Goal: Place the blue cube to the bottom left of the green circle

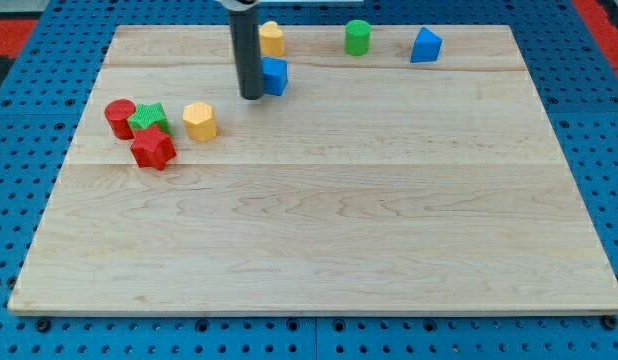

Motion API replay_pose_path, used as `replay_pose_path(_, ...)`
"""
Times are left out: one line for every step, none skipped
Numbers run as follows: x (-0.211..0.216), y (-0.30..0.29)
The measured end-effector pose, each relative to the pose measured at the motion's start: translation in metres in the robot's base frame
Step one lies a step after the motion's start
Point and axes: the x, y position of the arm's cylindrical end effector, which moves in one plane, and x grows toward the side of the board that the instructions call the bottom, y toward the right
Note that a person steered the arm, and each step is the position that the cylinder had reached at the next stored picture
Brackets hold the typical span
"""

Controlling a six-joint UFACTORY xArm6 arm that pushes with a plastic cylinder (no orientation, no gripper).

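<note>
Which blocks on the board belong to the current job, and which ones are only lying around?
Belong to the job:
- blue cube, just to the view's right of my tip
- green circle, near the view's top

Lying about:
- yellow block
- blue block
- yellow hexagon
- red cylinder
- green star
- red star

My tip [251, 97] touches the blue cube [275, 76] on its left side. A yellow block [272, 39] sits just above the cube. The way right toward the green circle [358, 37] is open board [339, 220]. A blue block [425, 46] stands past it.
</note>
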Motion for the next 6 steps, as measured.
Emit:
replay_pose_path(-0.010,0.005)
replay_pose_path(-0.027,0.057)
replay_pose_path(-0.030,0.064)
replay_pose_path(-0.031,0.023)
replay_pose_path(-0.047,0.032)
replay_pose_path(-0.059,0.061)
